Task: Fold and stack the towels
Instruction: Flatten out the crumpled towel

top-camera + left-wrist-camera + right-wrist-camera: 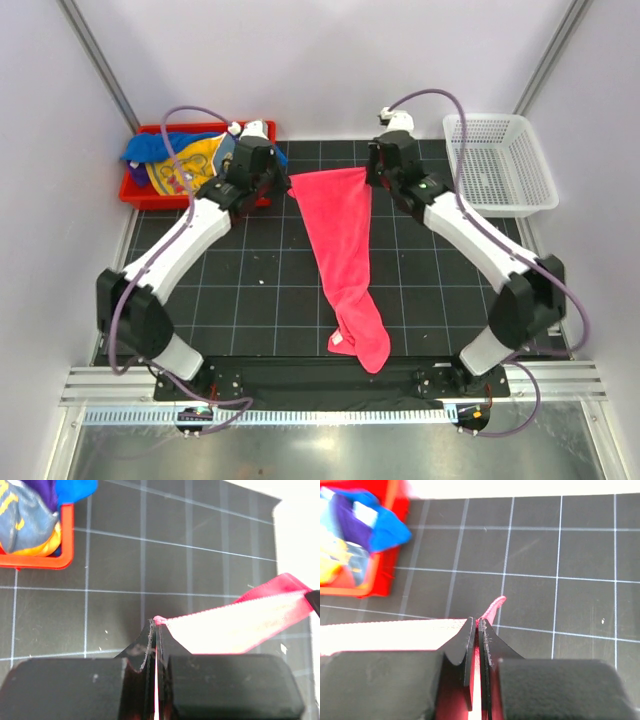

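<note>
One hot pink towel (345,250) lies out on the black grid mat (250,290), the only towel there. It is a long strip. Its far end is spread wide and taut between the two grippers, and from there it narrows toward the near edge of the mat. The near end is bunched and rumpled, with a small white tag showing beside it.

The left gripper (154,625) has its fingers pressed together on the towel's far left corner, with pink hem pinched between the pads. The right gripper (476,622) is likewise closed tight on the far right corner, and a curl of pink edge pokes out past the fingertips.

A heap of other towels (180,160) fills one red bin (130,200) at the far left corner, well apart from the pink one. Bright blue, yellow-orange, purple and slate blue cloth show in it, too tangled to count.

One white mesh basket (548,190) stands at the far right, on the corner of the mat.
</note>
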`<state>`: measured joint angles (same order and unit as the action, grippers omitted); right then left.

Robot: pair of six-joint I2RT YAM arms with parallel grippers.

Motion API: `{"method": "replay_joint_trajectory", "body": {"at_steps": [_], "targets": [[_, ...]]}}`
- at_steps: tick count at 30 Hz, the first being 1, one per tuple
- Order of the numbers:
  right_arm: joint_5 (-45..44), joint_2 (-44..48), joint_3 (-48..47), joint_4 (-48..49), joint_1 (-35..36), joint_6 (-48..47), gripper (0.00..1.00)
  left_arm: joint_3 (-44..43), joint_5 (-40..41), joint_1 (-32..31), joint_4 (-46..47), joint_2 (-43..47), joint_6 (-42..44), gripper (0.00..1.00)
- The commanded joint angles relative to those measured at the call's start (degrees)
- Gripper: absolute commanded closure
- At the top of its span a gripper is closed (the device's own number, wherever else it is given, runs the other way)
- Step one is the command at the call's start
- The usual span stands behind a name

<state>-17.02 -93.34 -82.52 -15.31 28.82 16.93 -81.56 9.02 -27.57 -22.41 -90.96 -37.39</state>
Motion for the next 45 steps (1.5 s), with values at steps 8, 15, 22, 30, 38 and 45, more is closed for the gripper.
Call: {"method": "replay_joint_trajectory", "body": {"at_steps": [8, 15, 22, 30, 38, 45], "targets": [[-0.8, 25.7, 7.7, -7.1, 4.8, 6.5, 0.99, -0.8, -0.4, -11.5, -11.9, 21.6, 5.9, 1.00], [1.9, 38.8, 7.3, -14.1, 8.2, 12.1, 0.99, 1.5, -1.1, -17.9, -16.8, 36.3, 2.9, 1.00], [9.3, 43.7, 0.3, -19.7, 8.4, 14.6, 0.99, 0.6, -11.5, -18.4, -16.4, 43.0, 1.6, 1.00], [16.3, 43.3, -8.5, -21.4, 8.4, 16.6, 0.99, -5.4, -18.6, -18.4, -14.1, 43.5, -0.1, 1.00], [22.3, 35.8, -22.6, -22.8, 8.4, 17.7, 0.99, -15.6, -18.8, -18.4, -13.0, 39.1, -0.9, 1.00], [21.8, 31.0, -31.3, -25.4, 8.4, 17.0, 0.99, -22.5, -17.2, -18.4, -12.9, 35.7, -0.4, 1.00]]}}
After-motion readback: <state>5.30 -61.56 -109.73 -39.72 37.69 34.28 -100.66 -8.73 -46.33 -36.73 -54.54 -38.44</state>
